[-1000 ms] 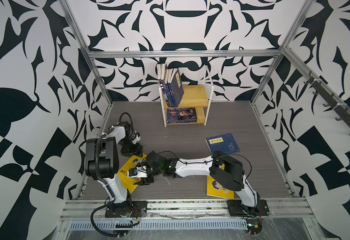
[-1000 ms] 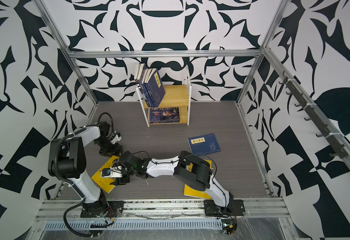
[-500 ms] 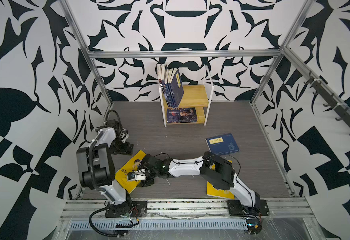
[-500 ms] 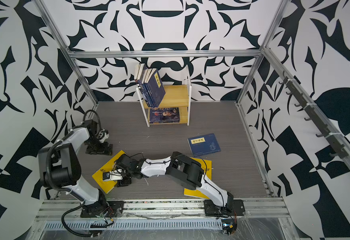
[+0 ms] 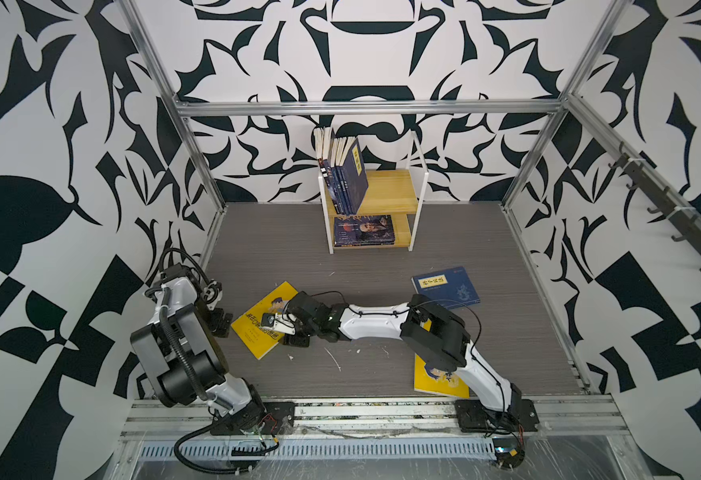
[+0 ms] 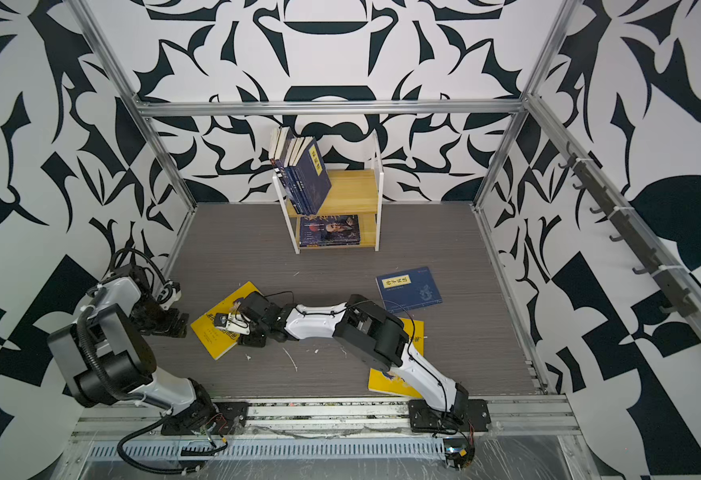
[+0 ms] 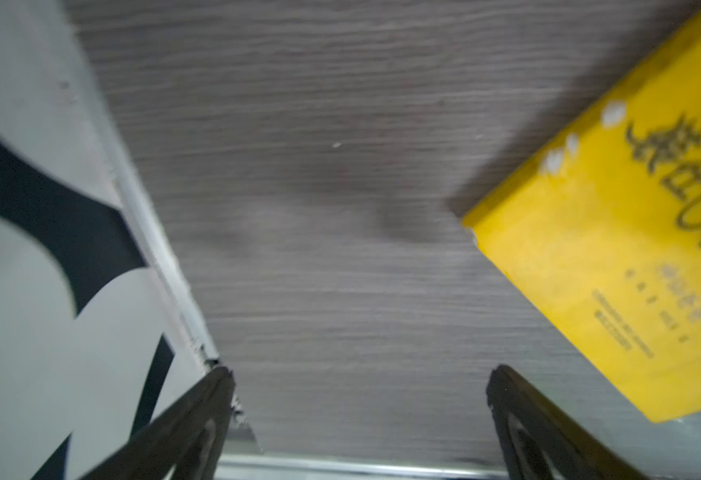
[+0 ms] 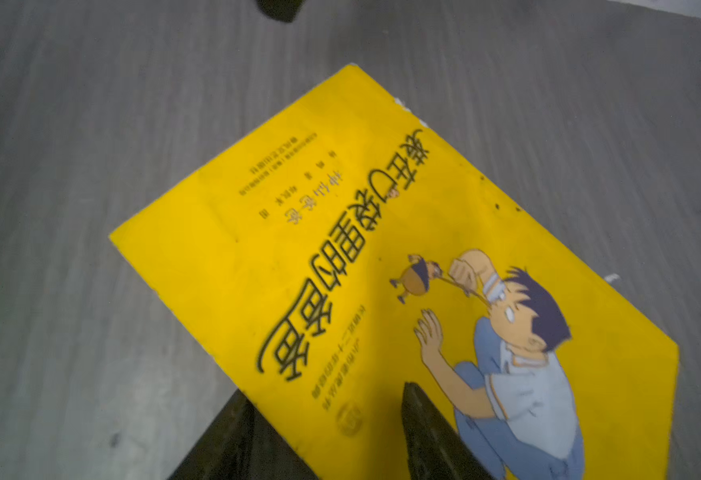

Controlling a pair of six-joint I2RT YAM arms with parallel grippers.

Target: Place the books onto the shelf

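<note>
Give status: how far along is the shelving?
Done: navy books stand on the upper board of the shelf; a portrait book lies on the lower. In hand: the right tool straddles a yellow book at its edge, jaws apart; left tool open beside it. Left: that book, a second yellow book, a navy book on the table.

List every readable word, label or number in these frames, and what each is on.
"装在口袋里的爸爸": title on the left yellow book, read in the right wrist view; its smaller print is blurred.
Floor navy book: yellow label, characters too small to read.
Upright navy books on the shelf: yellow label, unreadable.
Portrait book on the lower board: print too small.
</note>
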